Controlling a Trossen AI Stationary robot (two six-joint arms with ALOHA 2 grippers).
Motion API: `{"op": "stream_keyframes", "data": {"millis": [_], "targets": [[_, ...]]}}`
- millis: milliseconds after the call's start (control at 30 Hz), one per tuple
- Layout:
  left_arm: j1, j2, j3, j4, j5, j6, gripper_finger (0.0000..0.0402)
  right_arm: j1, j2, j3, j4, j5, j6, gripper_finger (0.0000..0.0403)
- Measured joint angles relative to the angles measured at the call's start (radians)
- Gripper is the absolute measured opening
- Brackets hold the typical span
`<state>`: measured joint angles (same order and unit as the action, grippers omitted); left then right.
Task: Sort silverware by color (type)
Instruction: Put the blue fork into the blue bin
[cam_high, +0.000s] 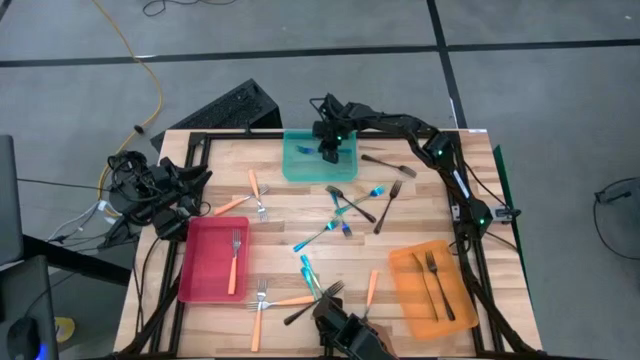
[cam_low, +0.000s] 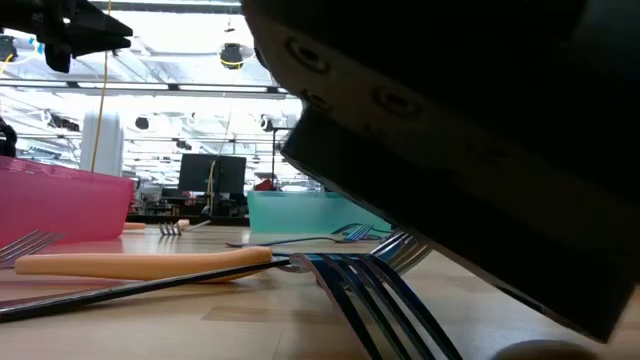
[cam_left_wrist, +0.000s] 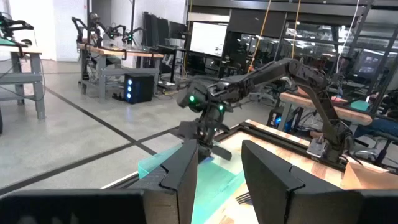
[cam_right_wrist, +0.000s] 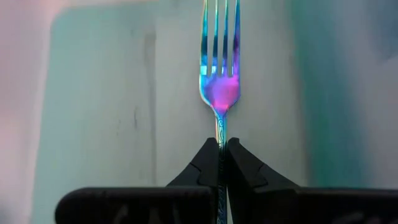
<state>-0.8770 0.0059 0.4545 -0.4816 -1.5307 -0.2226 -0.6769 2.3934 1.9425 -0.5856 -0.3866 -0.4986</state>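
Iridescent blue fork (cam_right_wrist: 219, 74), pink-glinting neck

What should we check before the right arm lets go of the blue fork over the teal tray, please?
1. Grip: the right gripper is shut on the blue fork by its handle. Ok.
2. Position: in the high view the right gripper sits over the teal tray. Ok.
3. Colour match: blue fork over teal tray; the red tray holds an orange-handled fork and the orange tray holds dark forks. Ok.
4. Height above the tray floor: cannot tell.
5. Left arm clear: the left gripper waits at the table's left edge, open. Ok.
6. Work left: loose forks lie mid-table. Ok.
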Motion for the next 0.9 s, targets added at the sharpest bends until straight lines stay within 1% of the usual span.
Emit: {"op": "stream_keyframes", "data": {"millis": [433, 633, 900], "targets": [[0.0, 0.0, 0.0, 0.0, 0.0, 0.0, 0.0112, 0.0, 0.001, 0.001, -0.012, 0.003, 0.018, 0.0031], [0.0, 0.0, 0.0, 0.0, 0.0, 0.0, 0.0112, 0.0, 0.001, 0.001, -0.01, 0.006, 0.018, 0.0054], [0.0, 0.0, 0.0, 0.0, 0.001, 0.0, 0.0112, 0.0, 0.001, 0.001, -0.009, 0.006, 0.018, 0.006]]}}
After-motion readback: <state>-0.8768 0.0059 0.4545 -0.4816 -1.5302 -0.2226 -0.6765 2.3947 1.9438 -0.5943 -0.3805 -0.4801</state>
